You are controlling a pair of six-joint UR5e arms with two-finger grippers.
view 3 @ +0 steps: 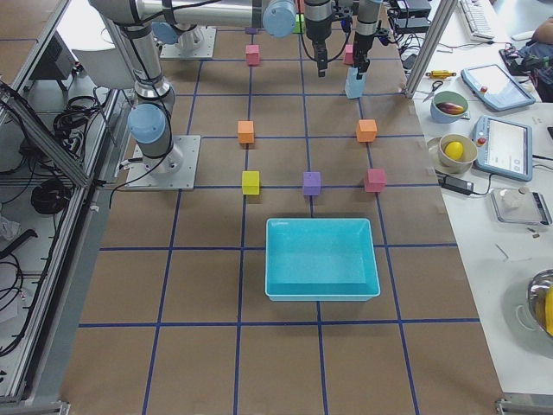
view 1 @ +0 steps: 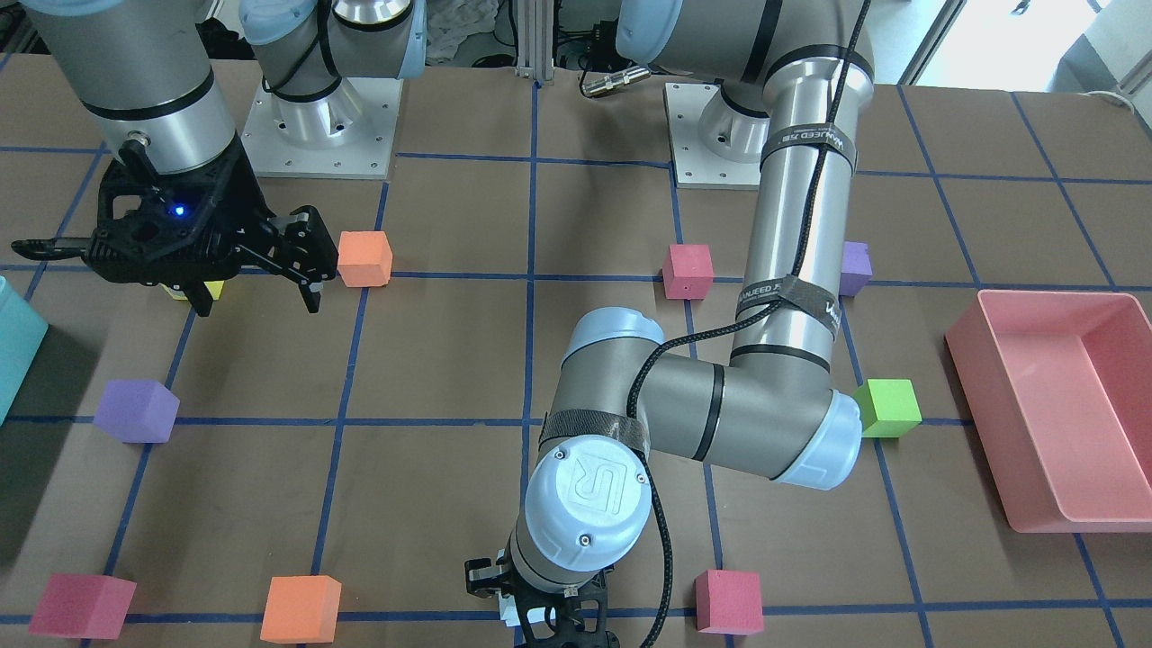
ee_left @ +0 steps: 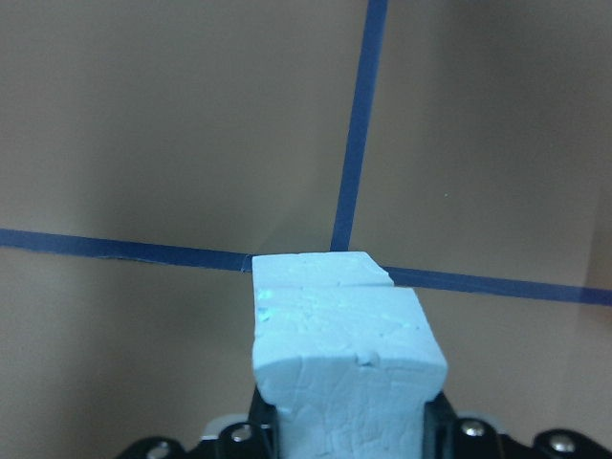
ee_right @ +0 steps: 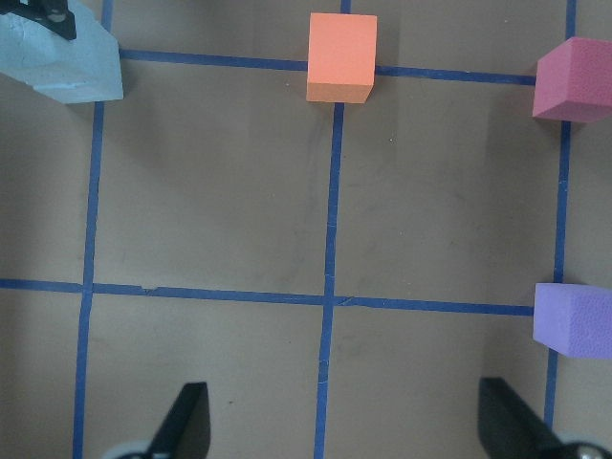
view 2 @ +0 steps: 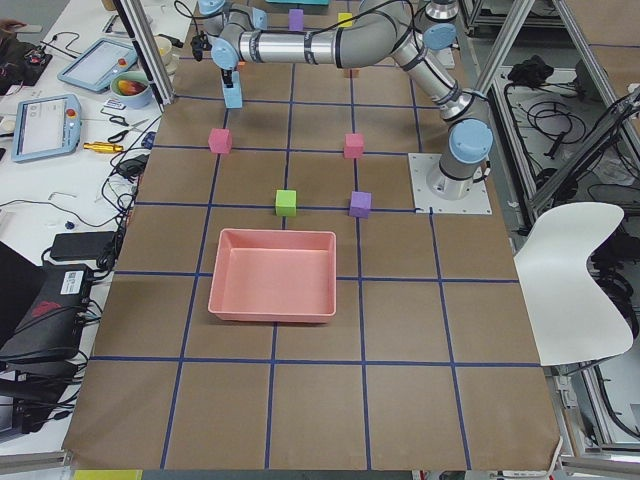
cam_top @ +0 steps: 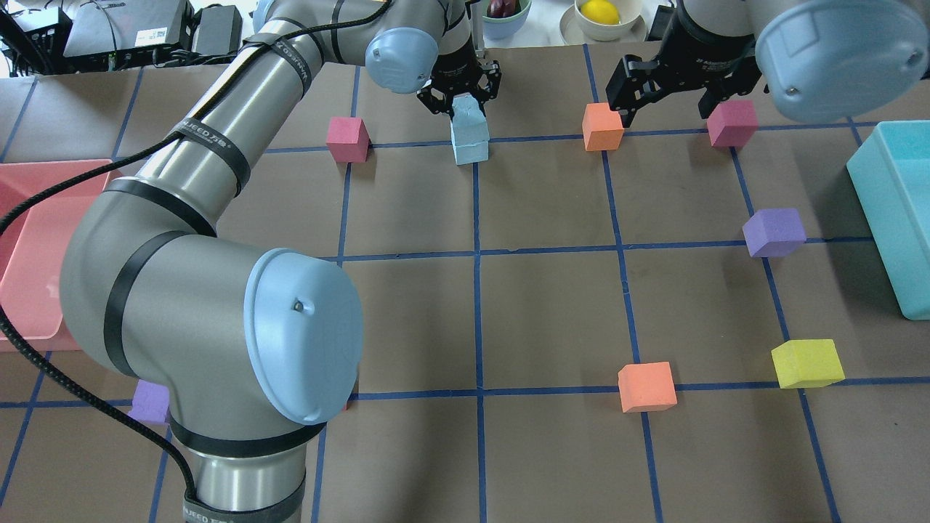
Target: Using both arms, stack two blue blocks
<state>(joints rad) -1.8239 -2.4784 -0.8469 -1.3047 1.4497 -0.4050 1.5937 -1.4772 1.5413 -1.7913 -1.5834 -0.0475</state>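
Here, the two blue blocks are found as a stack on the far side of the tabletop point(cam_top: 545, 312) from the robot, at a crossing of the blue tape lines point(cam_top: 477, 319). The upper blue block point(cam_top: 467, 116) is set on the lower blue block point(cam_top: 471, 151), slightly askew, so that a thin step of the lower one is seen past the upper one's edge in the left wrist view. The upper blue block is pinched between the fingers of the left claw point(cam_top: 462, 102), and cracked foam fills the space between them. The right claw point(cam_top: 665, 109) is held raised above the tabletop, well apart from the stack, with its fingers point(ee_right: 182, 426) spread wide and nothing between them. An orange cube point(ee_right: 341, 57), a crimson cube point(ee_right: 576, 78) and a purple cube point(ee_right: 574, 320) are seen below it. A teal bin point(cam_top: 897, 218) is placed at the robot's right and a pink bin point(cam_top: 29, 240) at its left.
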